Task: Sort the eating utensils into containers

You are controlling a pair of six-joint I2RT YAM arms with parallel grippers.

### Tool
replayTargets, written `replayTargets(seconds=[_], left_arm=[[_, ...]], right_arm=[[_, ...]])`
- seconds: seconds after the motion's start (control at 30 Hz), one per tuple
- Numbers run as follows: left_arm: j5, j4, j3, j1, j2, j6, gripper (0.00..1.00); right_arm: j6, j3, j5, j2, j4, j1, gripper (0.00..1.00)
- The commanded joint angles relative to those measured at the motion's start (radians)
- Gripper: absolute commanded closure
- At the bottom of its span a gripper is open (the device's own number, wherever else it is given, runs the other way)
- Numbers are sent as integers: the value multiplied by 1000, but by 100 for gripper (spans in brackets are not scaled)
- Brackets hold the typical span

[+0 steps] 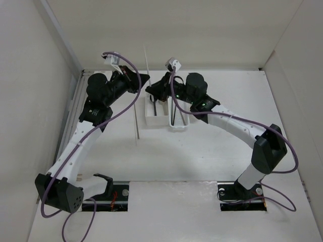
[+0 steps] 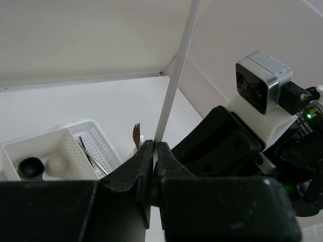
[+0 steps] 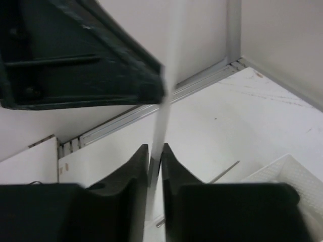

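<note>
Reaching across the white surface (image 1: 227, 156), both arms meet at its far middle, just behind the containers. The white square box (image 1: 156, 122) sits there, with the narrower perforated tray (image 1: 180, 125) touching its right side.

The left gripper (image 1: 145, 77) is clamped on the held pale chopstick (image 1: 146, 60), which stands nearly upright. In the left wrist view the fingers press together on its lower end and the stick rises out of frame. The right gripper (image 1: 151, 89) sits just below and beside the left one. Its wrist view shows the same stick running down into the thin slit between its nearly closed fingers (image 3: 136, 166), so it appears to pinch the stick too.

A loose pale chopstick (image 1: 136, 121) lies flat on the surface just left of the box, pointing front to back.

Dark chopsticks (image 1: 174, 112) lie lengthwise in the perforated tray.

Inside the box, the black spoon (image 2: 30, 167) and the beige spoon (image 2: 57, 163) rest side by side, bowls touching or nearly so.

A small brown fork (image 2: 136, 135) stands tines up just beyond the tray; what holds it is hidden behind the left gripper.
</note>
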State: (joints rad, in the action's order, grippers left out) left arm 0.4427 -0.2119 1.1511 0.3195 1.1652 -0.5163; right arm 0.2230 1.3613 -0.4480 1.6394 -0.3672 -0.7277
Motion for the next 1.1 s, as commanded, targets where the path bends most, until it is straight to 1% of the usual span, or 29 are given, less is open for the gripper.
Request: replayTargets(seconds=[0.0, 0.03, 0.07, 0.1, 0.13, 0.17, 0.2, 0.23, 0.27, 0.33, 0.37, 0.43, 0.47, 0.5, 0.53, 0.57, 0.6, 0.67, 0.7, 0.8, 0.87, 1.0, 1.07], left_arm=[[16, -67, -7, 7, -38, -21, 100], [16, -58, -7, 7, -38, -21, 100], [16, -49, -7, 7, -29, -21, 100], [25, -34, -7, 7, -19, -21, 94], [25, -34, -7, 7, -19, -10, 64], [25, -23, -7, 7, -19, -10, 47], [25, -23, -7, 7, -9, 1, 27], [10, 2, -7, 7, 1, 24, 10], [-8, 12, -7, 7, 1, 39, 0], [-74, 57, -7, 7, 1, 76, 0], [-190, 83, -7, 7, 1, 100, 0], [-327, 129, -7, 7, 1, 145, 0], [-425, 144, -7, 7, 1, 168, 0], [-464, 144, -28, 7, 1, 203, 0], [-504, 144, -42, 7, -9, 276, 0], [-553, 144, -54, 7, -9, 295, 0], [-652, 155, -68, 7, -9, 314, 0], [-714, 169, -91, 7, 22, 358, 0], [-743, 199, -100, 7, 34, 358, 0], [-756, 256, -91, 7, 70, 340, 0], [-746, 247, -120, 7, 70, 329, 0], [-722, 215, -152, -2, 57, 340, 0], [-713, 215, -152, -2, 57, 340, 0]], right_arm=[[15, 36, 11, -13, -88, -6, 90], [15, 26, 0, -13, -88, -6, 100], [15, 25, 0, -13, -88, -6, 100], [15, 13, 0, -22, -88, -6, 100], [15, -7, 38, -36, -88, -6, 100], [15, -22, 61, -47, -88, 4, 100], [27, -39, 89, -73, -88, 4, 100], [27, -59, 156, -87, -88, 4, 100], [36, -103, 201, -104, -88, 14, 100], [36, -139, 332, -153, -34, 14, 100], [36, -139, 479, -164, 69, 14, 100], [36, -125, 604, -174, 181, 14, 100], [36, -113, 655, -174, 279, 14, 100], [36, -94, 716, -165, 315, 25, 100], [36, -94, 716, -147, 342, 40, 100], [36, -81, 716, -133, 388, 53, 100], [36, -70, 675, -115, 411, 83, 100], [70, -19, 648, -51, 474, 108, 100], [70, 2, 638, -27, 537, 117, 100], [70, 90, 629, 69, 629, 126, 100], [82, 136, 643, 111, 692, 126, 100], [128, 147, 643, 181, 702, 126, 100], [154, 147, 612, 191, 702, 152, 100]])
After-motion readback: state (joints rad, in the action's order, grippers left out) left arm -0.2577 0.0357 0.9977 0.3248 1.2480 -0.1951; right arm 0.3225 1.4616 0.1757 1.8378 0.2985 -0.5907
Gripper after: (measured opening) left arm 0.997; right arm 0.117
